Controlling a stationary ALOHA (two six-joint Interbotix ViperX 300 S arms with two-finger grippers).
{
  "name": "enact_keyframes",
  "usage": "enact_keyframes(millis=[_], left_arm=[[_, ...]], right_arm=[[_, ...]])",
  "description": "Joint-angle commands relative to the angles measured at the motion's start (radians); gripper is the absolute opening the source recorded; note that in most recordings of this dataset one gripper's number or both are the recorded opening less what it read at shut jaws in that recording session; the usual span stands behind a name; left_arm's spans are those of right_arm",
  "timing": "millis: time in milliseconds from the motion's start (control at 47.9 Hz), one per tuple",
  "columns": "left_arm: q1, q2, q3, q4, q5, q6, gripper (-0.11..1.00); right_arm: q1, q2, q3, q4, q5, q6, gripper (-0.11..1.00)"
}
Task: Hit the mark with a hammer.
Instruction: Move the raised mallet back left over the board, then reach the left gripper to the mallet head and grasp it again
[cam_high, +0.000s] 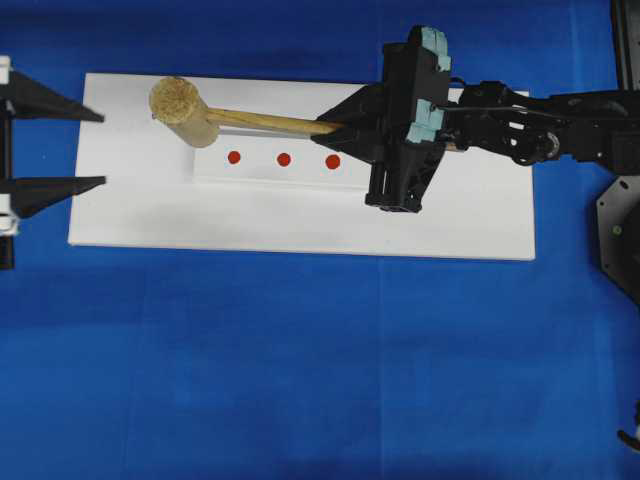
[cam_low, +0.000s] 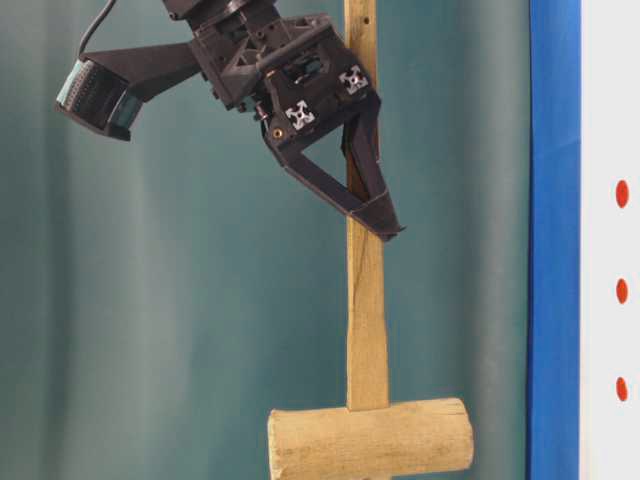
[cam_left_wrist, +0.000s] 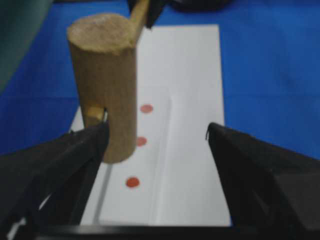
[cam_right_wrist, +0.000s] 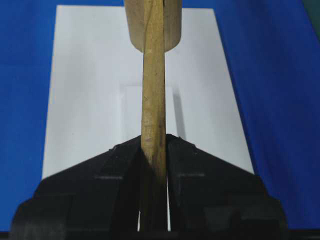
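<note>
Surface: blue cloth-covered table (cam_high: 300, 380), bearing a flat white rectangular board (cam_high: 150, 215).
Raised strip: smaller white rectangular plate (cam_high: 260, 175) lying on the board's middle, marked with three round red dots (cam_high: 284, 159) in a row.
Hammer: light-tan wooden mallet with thick cylindrical head and long flat handle (cam_high: 260, 122); head (cam_high: 183, 110) at the left end of the strip, upper-left of the leftmost dot; handle running rightward along the strip's far edge.
Hammer height: seen from table level, head (cam_low: 370, 438) hanging clear of the white board, not touching it; handle (cam_low: 366, 330) roughly parallel to the board's surface.
Right gripper: black two-fingered pincer (cam_high: 338, 128), clamped on the mallet handle well away from the head; in the right wrist view, both fingers (cam_right_wrist: 107, 165) pressed flat against the handle's two faces (cam_right_wrist: 153, 100).
Right arm: reaching in from the right edge across the board's right half, teal-padded camera mount on top.
Left gripper: black pincer (cam_high: 95, 150) at the board's left edge, jaws spread wide, holding nothing.
Left gripper vs. hammer: from the left wrist camera, mallet head (cam_left_wrist: 105, 85) standing in front of the gap, nearest the left finger (cam_left_wrist: 75, 160); contact cannot be told.
Dots from left wrist: all three visible beside and beyond the head, uncovered.
</note>
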Motion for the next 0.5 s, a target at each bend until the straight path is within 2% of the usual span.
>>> enact_keyframes(millis=[0,167,480], left_arm=[[0.015,0.064,-0.012,-0.002,-0.101,-0.002,0.81],[0.034,0.178,-0.028,0.0,-0.225,-0.002,0.92],[0.069,0.388,-0.115,0.0,-0.327,-0.002,0.94]], right_arm=[[0.002,-0.015,-0.034,-0.002,-0.011,-0.002,0.03],[0.002,-0.014,-0.034,-0.002,-0.006,-0.002,0.03],[0.003,-0.015,-0.032,-0.005,-0.006,-0.002,0.03]])
